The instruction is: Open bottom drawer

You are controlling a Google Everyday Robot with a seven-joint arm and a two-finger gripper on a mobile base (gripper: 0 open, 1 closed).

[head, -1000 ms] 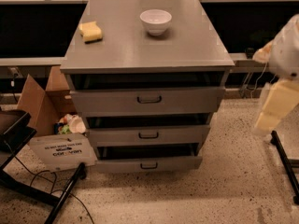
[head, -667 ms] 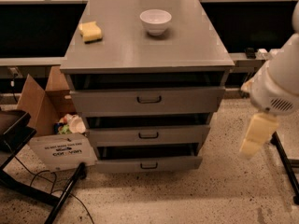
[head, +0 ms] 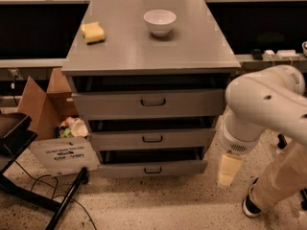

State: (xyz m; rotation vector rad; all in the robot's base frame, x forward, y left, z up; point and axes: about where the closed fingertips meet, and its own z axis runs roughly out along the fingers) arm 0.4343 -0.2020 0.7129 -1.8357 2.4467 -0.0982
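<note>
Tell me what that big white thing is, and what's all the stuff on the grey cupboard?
The big white thing is a robot's arm. The robot can drive around and has just this one arm. The pale piece hanging at its end, low down to the right of the cupboard, is its pincer, the part it grabs with. I see nothing in it, and it isn't touching the cupboard. There is only one picture, taken from above and in front, looking down. On the cupboard's top sit a white bowl and a yellow sponge. The cupboard has three drawers. The robot's job is to pull open the bottom drawer by its little dark handle. A cardboard box stands on the floor to the left.
</note>
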